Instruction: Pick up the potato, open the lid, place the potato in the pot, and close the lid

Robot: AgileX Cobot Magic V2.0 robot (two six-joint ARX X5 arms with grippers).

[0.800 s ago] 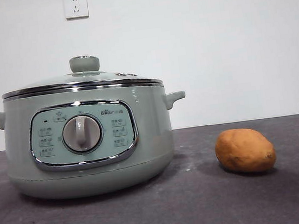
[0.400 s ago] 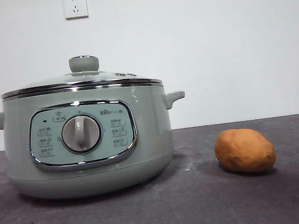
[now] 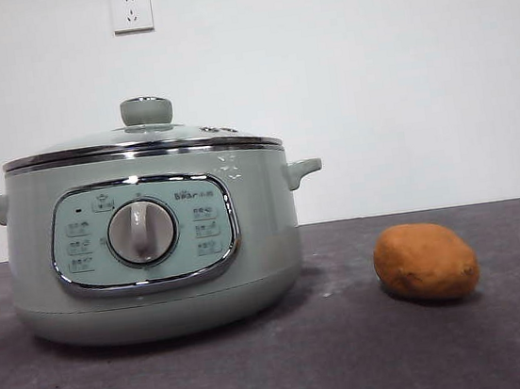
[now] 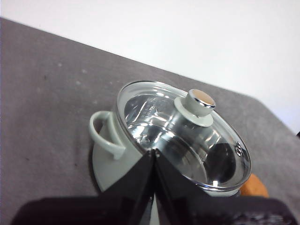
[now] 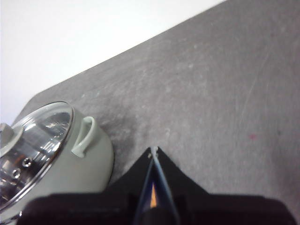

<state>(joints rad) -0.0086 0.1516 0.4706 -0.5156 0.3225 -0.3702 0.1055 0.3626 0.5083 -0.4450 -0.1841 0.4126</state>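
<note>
Potato sits untouched at the pot's three o'clock, lid on; both grippers, left and right, pinched closed, empty. Next: right opens, descends on potato.

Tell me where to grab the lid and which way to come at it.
Take the lid by its pale green knob, coming straight down from above. The knob stands upright at the centre of the shallow dome, the only raised part a two-jaw hand could close around; the chrome rim sits flush on the pot. The left hand, shut now short of the pot, looks best placed.
</note>
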